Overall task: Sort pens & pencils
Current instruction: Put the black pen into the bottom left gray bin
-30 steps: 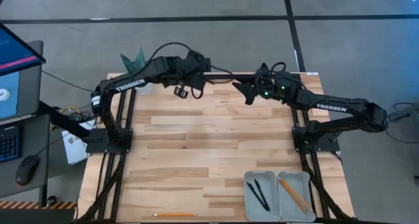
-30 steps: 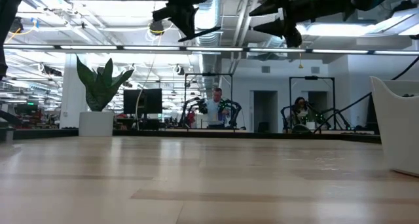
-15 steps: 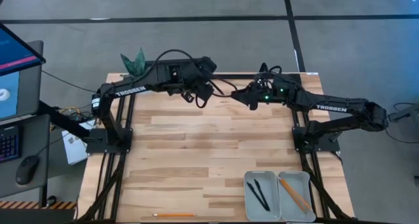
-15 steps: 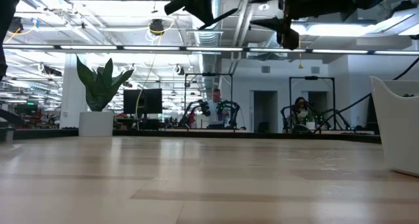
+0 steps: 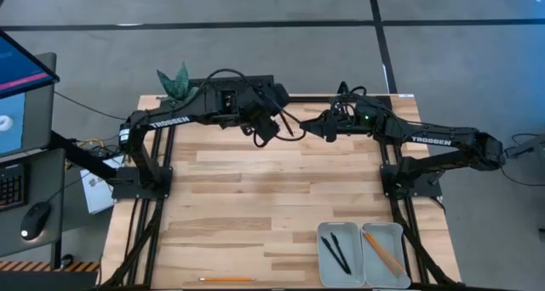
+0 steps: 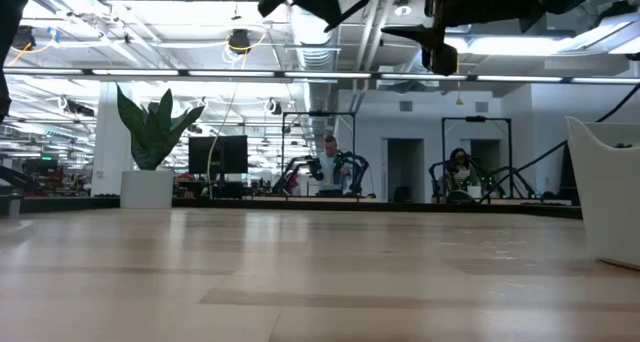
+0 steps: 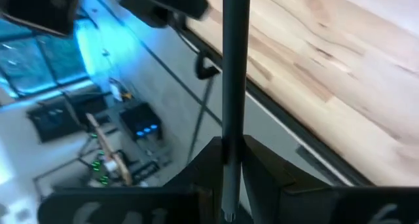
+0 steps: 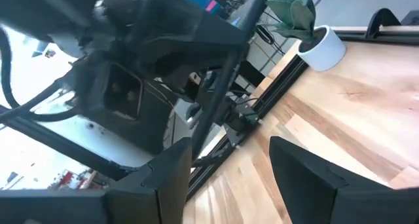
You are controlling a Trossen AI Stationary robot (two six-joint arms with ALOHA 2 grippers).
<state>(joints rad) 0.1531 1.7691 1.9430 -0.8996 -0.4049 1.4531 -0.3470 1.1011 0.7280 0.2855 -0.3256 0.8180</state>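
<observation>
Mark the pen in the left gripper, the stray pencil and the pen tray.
pen (image 7: 234,73), left wrist view, mid shaft.
stray pencil (image 5: 227,279), high view, middle.
pen tray (image 5: 323,255), high view, left wall.

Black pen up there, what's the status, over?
Left end effector shut on black pen, raised. Right end effector open, facing it. One orange pencil still out. Nothing blocking.

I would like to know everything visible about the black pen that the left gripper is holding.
The pen is a thin, straight, all-black stick with a smooth, plastic-looking surface. The left gripper is shut on one end of it, and the free end sticks out beyond the fingers. It is held high in the air above the far part of the wooden table, touching nothing else. The open right gripper faces it closely from the other side, apparently ready to take it.
</observation>
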